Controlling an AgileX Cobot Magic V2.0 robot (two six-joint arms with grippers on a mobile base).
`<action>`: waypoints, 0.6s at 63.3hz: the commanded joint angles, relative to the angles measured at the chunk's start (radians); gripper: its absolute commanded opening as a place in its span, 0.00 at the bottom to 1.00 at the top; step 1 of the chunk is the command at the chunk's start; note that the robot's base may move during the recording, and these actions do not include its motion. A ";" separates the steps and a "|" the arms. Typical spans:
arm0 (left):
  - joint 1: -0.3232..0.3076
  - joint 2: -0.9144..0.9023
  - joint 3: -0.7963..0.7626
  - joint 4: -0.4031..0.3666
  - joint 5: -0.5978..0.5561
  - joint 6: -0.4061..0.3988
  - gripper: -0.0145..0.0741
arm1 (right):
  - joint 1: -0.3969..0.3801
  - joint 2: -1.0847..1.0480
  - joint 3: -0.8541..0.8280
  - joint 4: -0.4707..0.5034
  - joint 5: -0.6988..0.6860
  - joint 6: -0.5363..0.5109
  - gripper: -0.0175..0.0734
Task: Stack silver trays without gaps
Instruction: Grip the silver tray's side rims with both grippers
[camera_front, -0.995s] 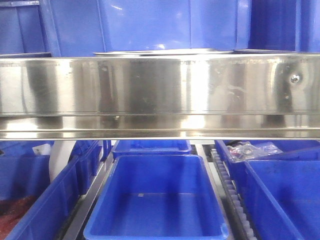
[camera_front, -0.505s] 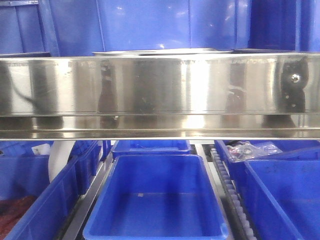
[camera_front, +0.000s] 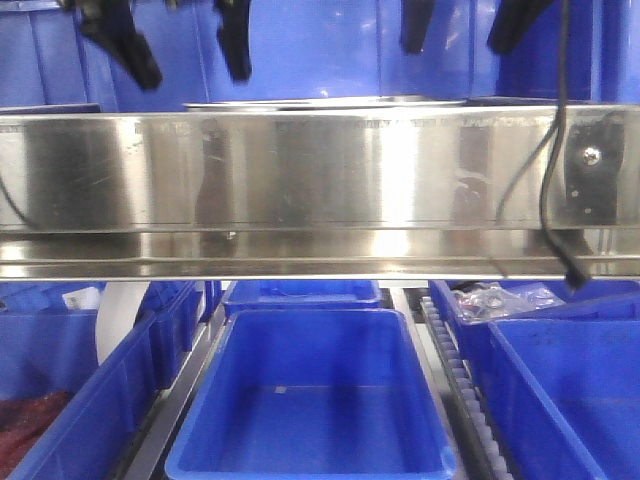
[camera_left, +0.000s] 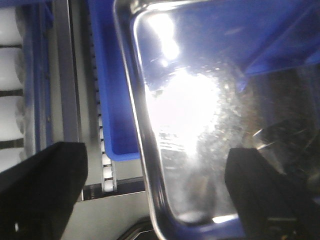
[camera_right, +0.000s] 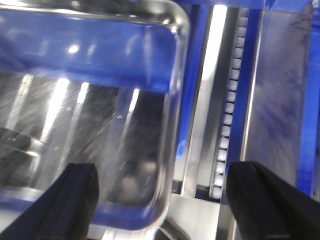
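An empty deep blue plastic bin (camera_front: 315, 400) is located nearest, on the lower level. Above it, the long polished steel shelf rail (camera_front: 300, 180) conceals most of the upper level. Only the thin rim of the shallow shiny stainless-steel tray (camera_front: 330, 102) is exposed over it. The left gripper (camera_front: 195, 78) and right gripper (camera_front: 452, 50) are positioned above the tray, jaws spread wide, nothing grasped. In the wrist views, one tray rim is straddled by each gripper, presumably so that opposite ends can be pinched and the tray lifted level. Whether another tray lies beneath cannot be determined.
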 joint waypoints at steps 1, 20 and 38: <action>0.002 -0.039 -0.036 0.007 -0.054 -0.012 0.68 | -0.001 -0.034 -0.040 -0.015 -0.056 0.000 0.87; 0.002 0.011 -0.037 0.005 -0.061 -0.012 0.68 | -0.001 0.035 -0.039 -0.013 -0.085 0.000 0.87; 0.002 0.019 -0.037 0.003 -0.073 -0.012 0.68 | -0.001 0.065 -0.039 -0.012 -0.084 0.000 0.87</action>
